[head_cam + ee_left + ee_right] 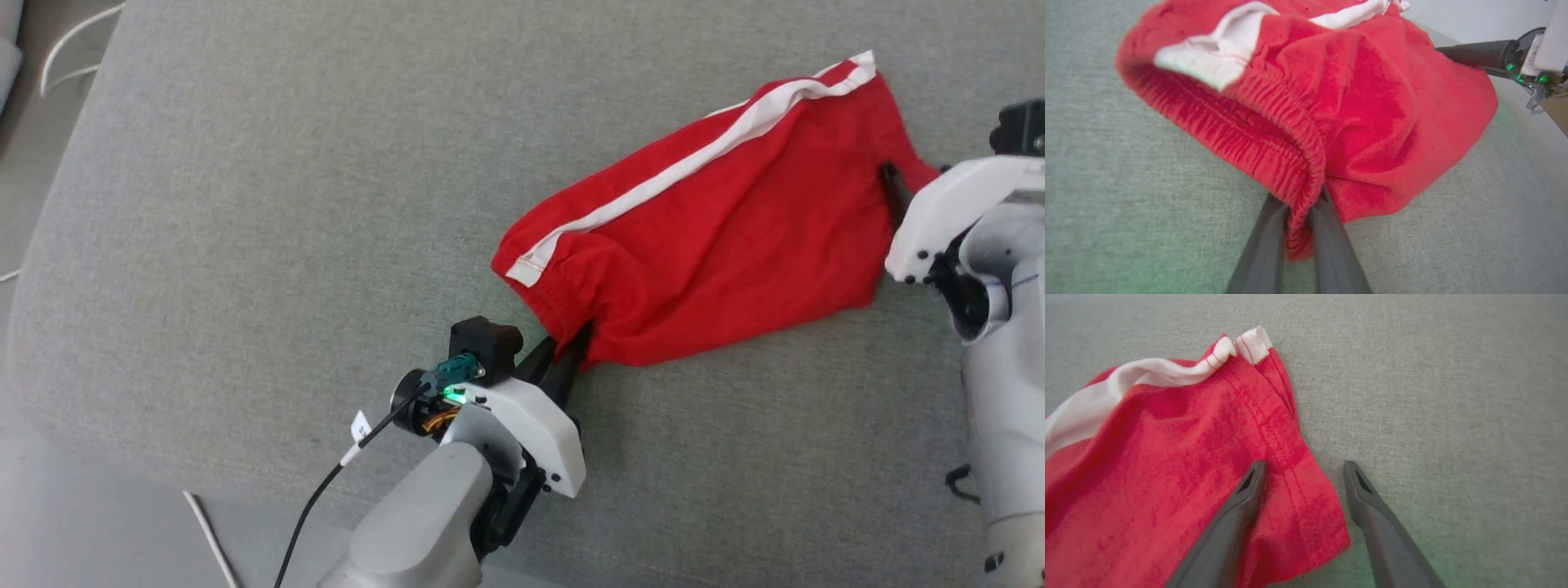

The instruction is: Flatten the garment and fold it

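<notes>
The garment (718, 220) is a pair of bright red shorts with a white side stripe, lying bunched on the grey cushion (286, 204). My left gripper (576, 341) is shut on the gathered elastic waistband (1300, 204) at the garment's near-left corner. In the left wrist view the red band is pinched between both dark fingers (1265, 245). My right gripper (1304, 467) stands open at the garment's hem corner (1306, 506) on the right, its jaws astride the red edge, one finger on the cloth and one on the cushion.
The grey cushion's rounded left edge (49, 245) drops to a pale floor with a white cable (69, 49). A black cable (326, 482) trails from my left wrist. Bare cushion lies to the left and in front of the garment.
</notes>
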`<state>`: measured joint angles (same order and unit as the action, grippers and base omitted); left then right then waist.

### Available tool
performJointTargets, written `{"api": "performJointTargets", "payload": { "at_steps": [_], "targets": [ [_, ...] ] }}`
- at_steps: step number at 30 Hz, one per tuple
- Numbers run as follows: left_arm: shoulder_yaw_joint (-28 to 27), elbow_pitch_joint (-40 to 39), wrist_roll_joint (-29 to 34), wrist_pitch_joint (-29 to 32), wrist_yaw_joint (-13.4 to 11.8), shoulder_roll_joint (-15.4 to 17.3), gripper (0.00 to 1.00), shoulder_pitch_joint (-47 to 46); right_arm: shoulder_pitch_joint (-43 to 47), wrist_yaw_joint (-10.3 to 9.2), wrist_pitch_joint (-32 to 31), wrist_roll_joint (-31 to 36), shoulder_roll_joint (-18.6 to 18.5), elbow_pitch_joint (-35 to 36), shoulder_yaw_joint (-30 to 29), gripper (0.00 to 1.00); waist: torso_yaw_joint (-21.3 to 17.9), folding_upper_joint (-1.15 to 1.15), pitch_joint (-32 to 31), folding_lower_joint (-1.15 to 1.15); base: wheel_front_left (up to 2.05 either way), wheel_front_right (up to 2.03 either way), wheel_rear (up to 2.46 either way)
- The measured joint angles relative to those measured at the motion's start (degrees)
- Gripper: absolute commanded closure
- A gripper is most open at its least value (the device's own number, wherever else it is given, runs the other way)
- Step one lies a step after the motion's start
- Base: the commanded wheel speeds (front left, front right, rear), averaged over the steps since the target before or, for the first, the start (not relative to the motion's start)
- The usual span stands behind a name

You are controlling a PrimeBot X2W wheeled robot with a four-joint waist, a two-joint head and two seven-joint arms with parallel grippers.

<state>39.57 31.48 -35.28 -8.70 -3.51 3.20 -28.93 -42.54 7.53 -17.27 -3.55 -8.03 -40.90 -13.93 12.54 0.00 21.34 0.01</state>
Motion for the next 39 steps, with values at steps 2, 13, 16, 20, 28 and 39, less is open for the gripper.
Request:
{"api": "performJointTargets", "payload": {
  "at_steps": [2, 13, 16, 20, 28, 39],
  "targets": [
    [0.3, -0.2, 0.0, -0.2, 0.0, -0.2, 1.0, -0.3, -1.9, 0.0, -1.9, 0.6, -0.6, -1.0, 0.6, 0.0, 0.6, 0.0, 0.6, -0.01, 0.0, 0.0, 0.0],
    [0.8, 0.5, -0.5, -0.7, 0.4, -0.2, 1.0, -0.8, -4.9, 0.02, -8.6, -0.4, -1.5, -1.7, 4.9, 1.0, 0.2, 0.0, 0.7, -0.01, 0.0, 0.0, 0.0],
    [0.8, 1.1, -0.6, -0.6, 0.4, 0.1, 1.0, -0.8, -2.5, 0.02, -7.7, -2.5, -2.1, 0.1, 5.6, 1.0, -0.3, 0.0, -0.4, 0.0, 0.0, 0.0, 0.0],
    [1.2, 1.6, -0.9, 0.1, 0.4, 0.9, 1.0, -0.6, 2.2, 0.02, -7.2, -5.9, -3.5, 5.4, 6.3, 1.0, -1.1, 0.0, -2.2, 0.0, 0.0, 0.0, 0.0],
    [1.7, -1.0, -1.3, 2.7, 0.2, 4.4, 1.0, 2.7, 16.7, 0.02, -10.1, -12.4, -3.0, 24.8, 5.0, 1.0, -4.0, 0.0, -5.7, -0.01, 0.0, 0.0, 0.0],
    [2.8, -13.6, -5.3, 12.6, 1.5, 11.6, 1.0, 8.2, 35.9, 0.01, -14.3, -12.0, 4.4, 43.2, -1.3, 1.0, -8.1, 0.0, -9.6, -0.02, 0.0, 0.0, 0.0]
  ]
}}
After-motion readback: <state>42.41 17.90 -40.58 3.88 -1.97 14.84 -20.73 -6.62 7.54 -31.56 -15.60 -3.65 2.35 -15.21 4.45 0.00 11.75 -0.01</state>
